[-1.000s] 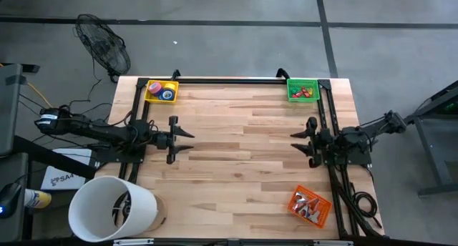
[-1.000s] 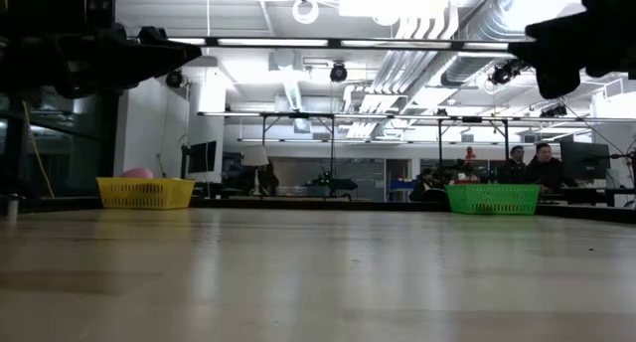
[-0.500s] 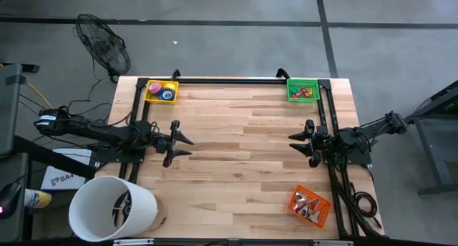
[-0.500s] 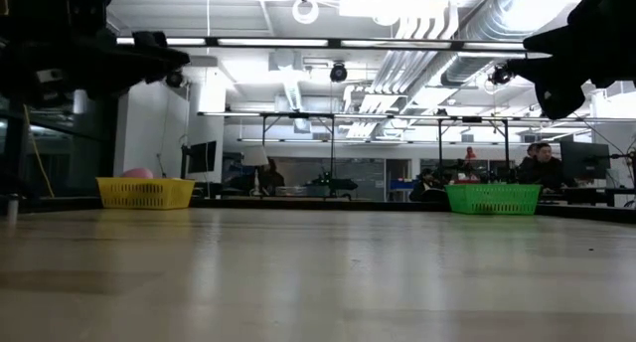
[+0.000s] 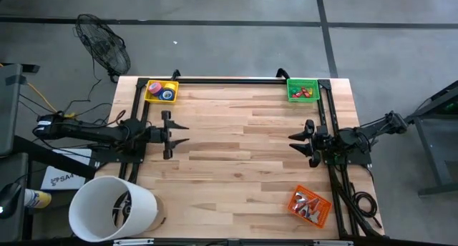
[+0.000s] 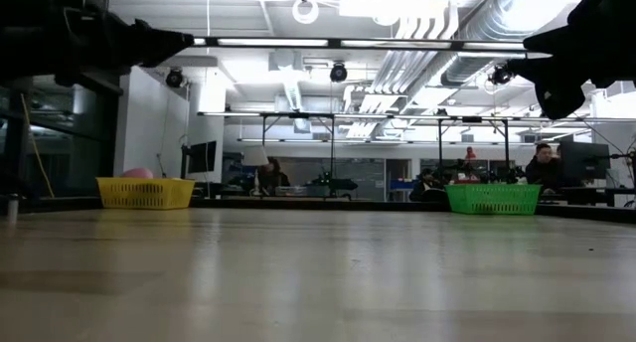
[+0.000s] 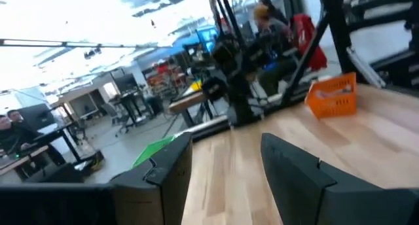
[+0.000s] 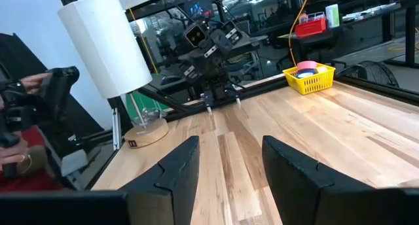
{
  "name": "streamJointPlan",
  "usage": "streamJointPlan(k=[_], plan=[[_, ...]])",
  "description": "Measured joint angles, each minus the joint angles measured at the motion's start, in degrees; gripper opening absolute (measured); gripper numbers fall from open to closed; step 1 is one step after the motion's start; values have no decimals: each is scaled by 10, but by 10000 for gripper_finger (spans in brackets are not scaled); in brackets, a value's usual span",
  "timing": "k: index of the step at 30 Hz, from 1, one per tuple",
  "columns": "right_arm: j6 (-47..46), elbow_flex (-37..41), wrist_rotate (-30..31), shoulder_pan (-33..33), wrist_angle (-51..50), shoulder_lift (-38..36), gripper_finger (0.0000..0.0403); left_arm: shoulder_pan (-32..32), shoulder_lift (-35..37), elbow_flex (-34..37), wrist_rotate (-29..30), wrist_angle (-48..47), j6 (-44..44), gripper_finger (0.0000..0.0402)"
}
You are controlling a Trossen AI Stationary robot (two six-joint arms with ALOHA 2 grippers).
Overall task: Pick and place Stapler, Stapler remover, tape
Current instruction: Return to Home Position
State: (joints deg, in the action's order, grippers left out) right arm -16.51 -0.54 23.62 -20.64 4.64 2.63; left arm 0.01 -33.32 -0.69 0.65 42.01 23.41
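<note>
Tape rolls [image 5: 163, 91], one pinkish and one blue, lie in the yellow bin [image 5: 160, 100] at the table's [image 5: 236, 167] far left corner. Red staplers [image 5: 306, 93] sit in the green bin [image 5: 290, 89] at the far right corner. The staple removers [image 5: 308, 204] (a small silvery heap, too small to count) fill the orange bin [image 5: 315, 194], which stands askew near the right front corner. Every bin is well apart from both arms. The left gripper [image 5: 187, 133] hangs above the left side of the table, pointing toward the middle, its fingers partly apart with nothing between them. The right gripper [image 5: 292, 143] faces it from the right edge, fingers likewise apart and empty, with bare wood showing between them in its wrist view. The middle of the tabletop between the two arms is plain planks. A white cylinder [image 5: 113, 209] stands at the left front corner, and a floor fan [image 5: 104, 53] stands on the grey floor beyond the yellow bin. In the low view a person [image 6: 543, 167] sits in the room behind the green bin.
</note>
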Motion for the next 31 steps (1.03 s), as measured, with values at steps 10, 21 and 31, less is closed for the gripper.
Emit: streamJointPlan(k=[10, 21, 31], plan=[[0, 0, 0, 0, 0, 0, 157, 0, 127, 0, -65, -135, -84, 179], [0, 0, 0, 0, 1, 0, 156, 0, 222, 0, -80, -214, -82, 179], [0, 0, 0, 0, 2, 0, 157, 0, 225, 0, -81, -213, -82, 179]])
